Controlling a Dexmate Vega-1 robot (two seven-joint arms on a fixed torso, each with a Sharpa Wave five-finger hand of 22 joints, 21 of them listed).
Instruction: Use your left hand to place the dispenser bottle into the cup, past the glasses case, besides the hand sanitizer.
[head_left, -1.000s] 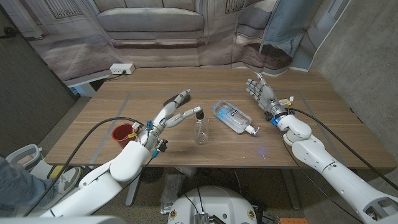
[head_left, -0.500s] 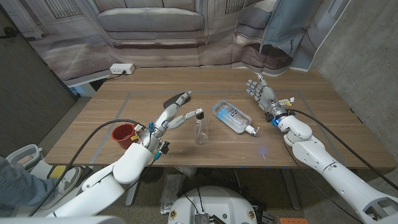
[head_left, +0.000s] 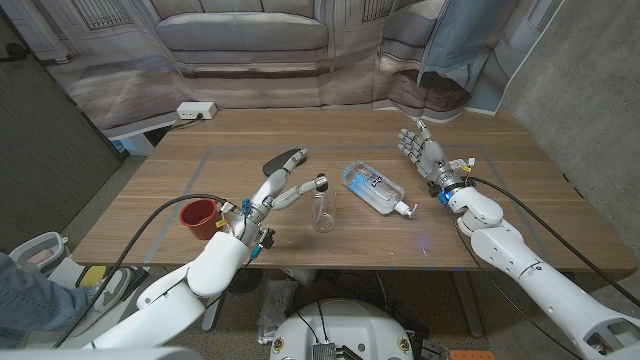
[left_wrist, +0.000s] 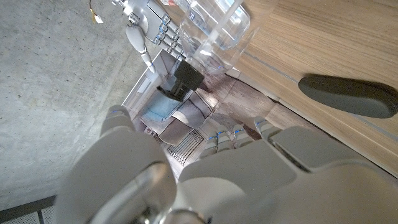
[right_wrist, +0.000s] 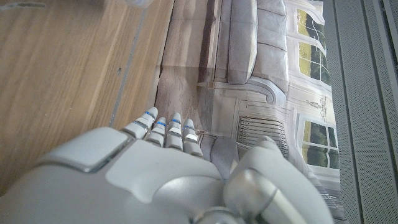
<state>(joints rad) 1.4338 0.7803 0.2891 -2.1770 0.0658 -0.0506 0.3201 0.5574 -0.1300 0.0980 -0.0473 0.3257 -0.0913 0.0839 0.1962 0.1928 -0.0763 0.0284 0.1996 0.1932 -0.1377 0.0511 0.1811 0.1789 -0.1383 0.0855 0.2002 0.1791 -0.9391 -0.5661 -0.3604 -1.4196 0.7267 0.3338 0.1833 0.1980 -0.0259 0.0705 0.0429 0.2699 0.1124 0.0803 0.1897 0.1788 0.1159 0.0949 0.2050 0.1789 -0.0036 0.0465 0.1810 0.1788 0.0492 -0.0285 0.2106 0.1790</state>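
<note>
Reach phase: left hand sits mid-frame with fingers spread, grasping nothing, fingertips just beside the dispenser bottle, upright at centre. Red cup at left, glasses case above the hand, hand sanitizer lying right of centre. Right hand released, idle upper right. Next, I'd say: close around the bottle body, lift without tipping.

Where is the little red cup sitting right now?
In the head view the red cup stands near the table's front edge on the robot's left, just beside its left arm, with the dark glasses case further back toward the middle.
</note>
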